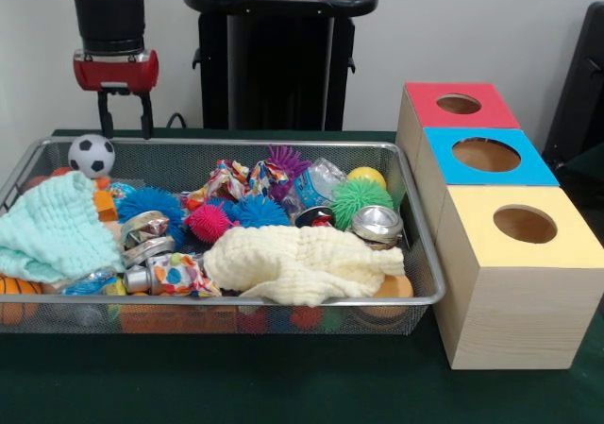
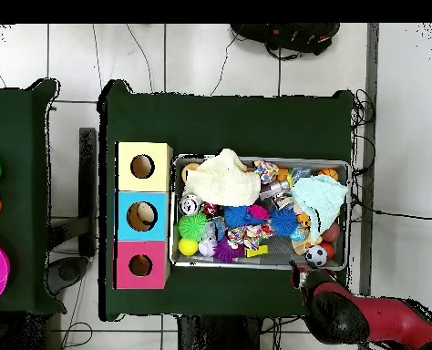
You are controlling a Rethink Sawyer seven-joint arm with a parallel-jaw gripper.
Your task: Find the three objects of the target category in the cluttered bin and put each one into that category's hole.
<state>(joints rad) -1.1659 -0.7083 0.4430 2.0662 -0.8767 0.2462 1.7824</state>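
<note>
Green table (image 1: 283,396), wire bin (image 1: 420,254) heaped with toys, cream cloth (image 1: 302,263) covering several; hand (image 1: 125,122) spread, empty, beside soccer ball (image 1: 92,155).

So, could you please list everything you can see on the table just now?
Wire mesh bin: one, silver, on the green table.
Boxes with holes: three, red-topped, blue-topped, yellow-topped, in a row beside the bin.
Cloths: two, cream and mint, on the clutter.
Soccer ball: one, black-and-white, bin corner.
Spiky balls: several, including blue, pink, green.
Yellow ball: one, far side.
Crushed cans: several, silver, for instance.
Gripper: one, red and black, open, just outside the soccer ball corner.
</note>
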